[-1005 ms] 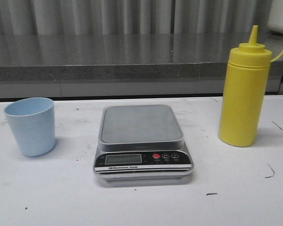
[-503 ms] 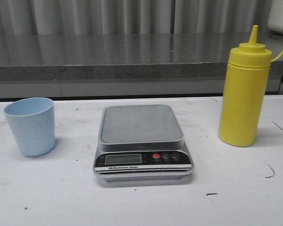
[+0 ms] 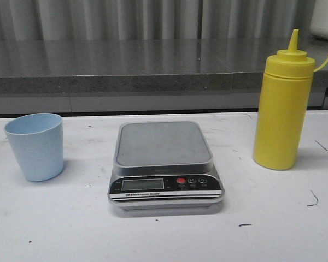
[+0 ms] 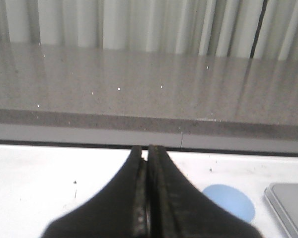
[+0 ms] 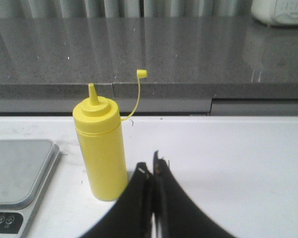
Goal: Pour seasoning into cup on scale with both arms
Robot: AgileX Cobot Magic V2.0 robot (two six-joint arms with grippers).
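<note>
My left gripper (image 4: 147,186): fingers pressed together, holding nothing, above white table (image 3: 273,218). Cup (image 4: 228,202) just ahead, partly hidden behind fingers; scale (image 4: 290,208) corner at frame edge.

My right gripper (image 5: 153,193): fingers pressed together too, nothing between them. Seasoning bottle (image 5: 101,146) upright just beside it, cap off nozzle, held up on strap.

Front view: cup (image 3: 35,146) upright at left, scale (image 3: 164,164) centre, platform bare, seasoning bottle (image 3: 282,106) at right. All three well apart.
</note>
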